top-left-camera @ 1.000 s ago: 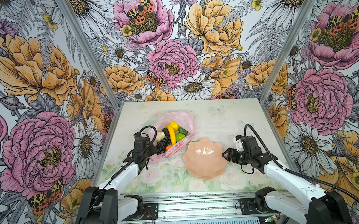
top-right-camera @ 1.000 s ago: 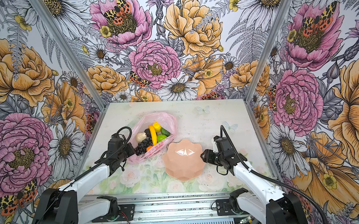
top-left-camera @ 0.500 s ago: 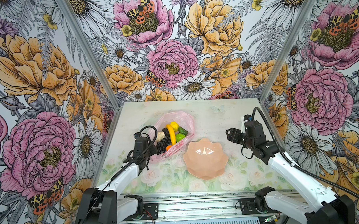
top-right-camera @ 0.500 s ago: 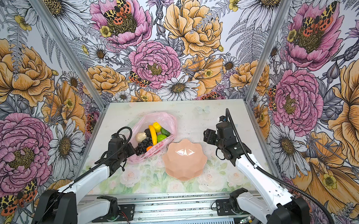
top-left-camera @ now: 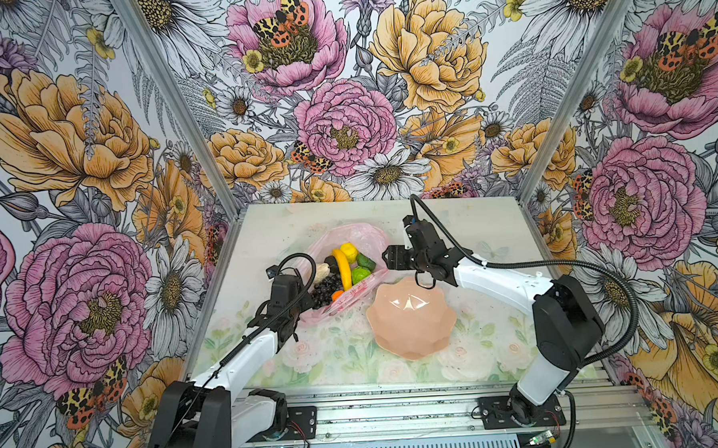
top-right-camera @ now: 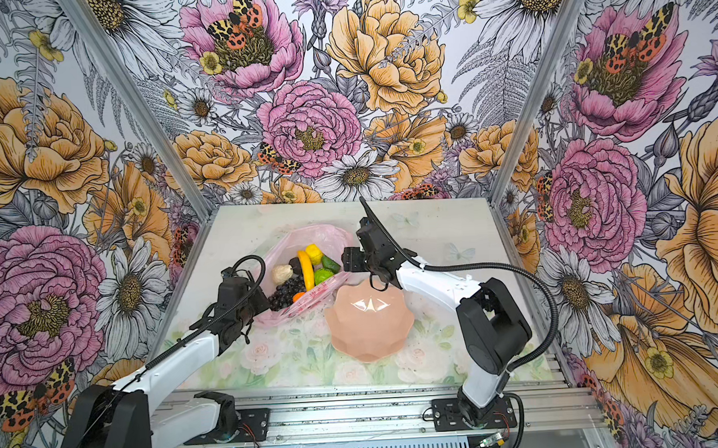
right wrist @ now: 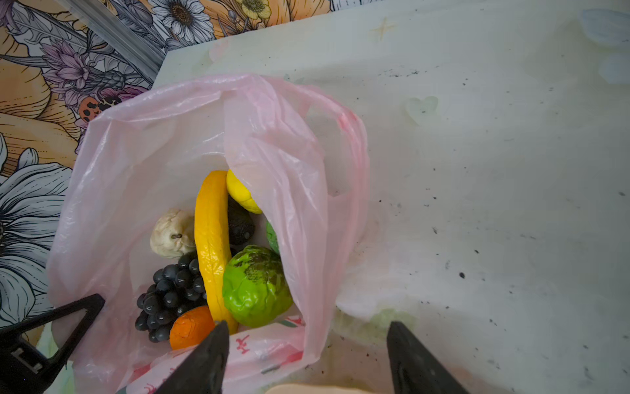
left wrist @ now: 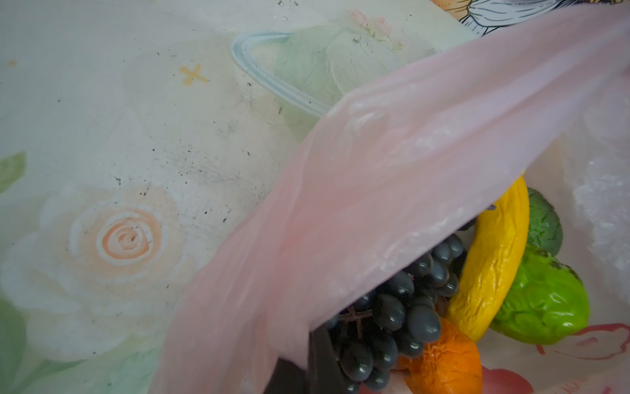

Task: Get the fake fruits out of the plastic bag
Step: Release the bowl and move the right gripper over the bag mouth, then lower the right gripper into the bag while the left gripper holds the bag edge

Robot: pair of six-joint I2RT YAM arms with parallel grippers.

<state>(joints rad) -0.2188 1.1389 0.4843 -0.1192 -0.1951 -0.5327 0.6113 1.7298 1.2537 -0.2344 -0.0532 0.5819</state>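
Observation:
The pink plastic bag (top-left-camera: 366,237) (top-right-camera: 328,234) lies open on the table in both top views. Inside lie fake fruits: a banana (right wrist: 211,238), a lemon (right wrist: 240,194), a green fruit (right wrist: 255,286), grapes (right wrist: 170,296), an orange (right wrist: 191,327), a cream lumpy piece (right wrist: 172,233) and a black oval (right wrist: 240,221). My left gripper (top-left-camera: 302,305) (left wrist: 306,361) is shut on the bag's near-left rim (left wrist: 392,170) and holds it up. My right gripper (top-left-camera: 388,259) (right wrist: 306,324) hovers open over the bag's right rim, its fingers either side of the film, holding nothing.
A peach petal-edged bowl (top-left-camera: 411,318) (top-right-camera: 370,320) sits just in front of the bag, under the right forearm, with nothing in it. Flower-printed walls close in the back and both sides of the table (top-left-camera: 474,228).
My right arm swung from the bowl's right side up and leftward to the bag's right rim, and its jaws opened somewhat wider. The left gripper and the bag stayed put.

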